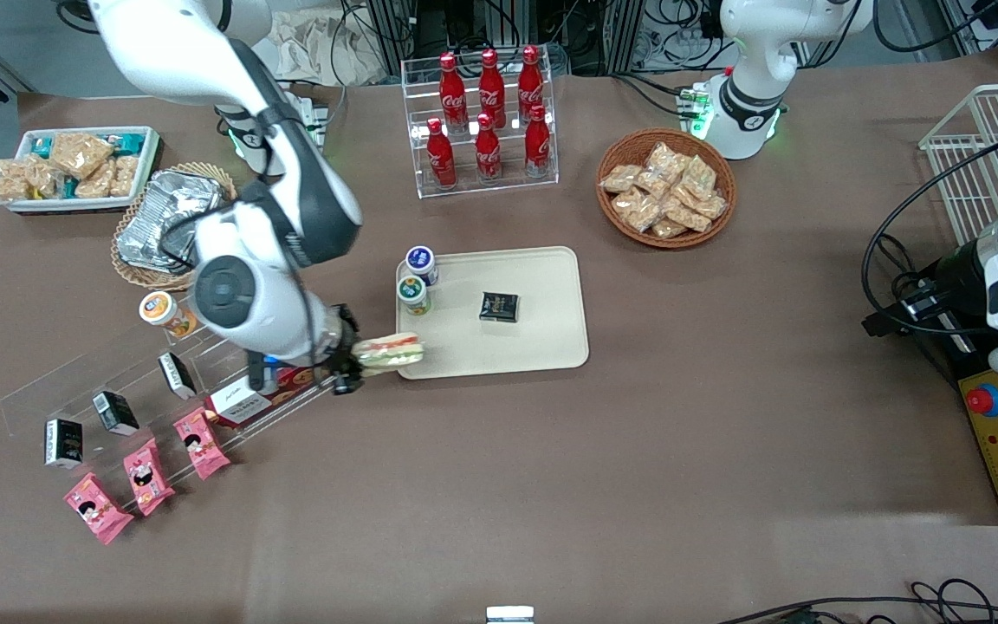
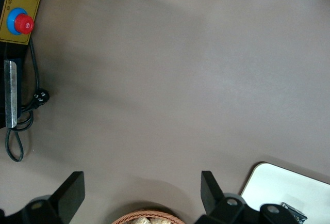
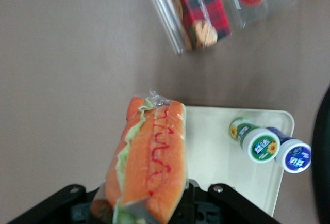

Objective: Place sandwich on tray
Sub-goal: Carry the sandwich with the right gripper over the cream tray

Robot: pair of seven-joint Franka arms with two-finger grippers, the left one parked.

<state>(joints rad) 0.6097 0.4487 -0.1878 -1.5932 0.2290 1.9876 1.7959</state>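
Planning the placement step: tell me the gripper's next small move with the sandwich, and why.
Probably carry it a little farther over the tray, toward the bare area nearer the front camera than the dark packet, then lower. The gripper holds the sandwich just at the tray's edge, so it only partly overhangs the rim, and two small jars crowd that end.

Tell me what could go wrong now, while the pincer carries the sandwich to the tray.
1. The pincer holds the sandwich by one end only; it might slip out of its wrap.
2. The sandwich hangs over the corner of the tray, so released now it may land half on the table.
3. Moving farther in, it could knock the two small jars.
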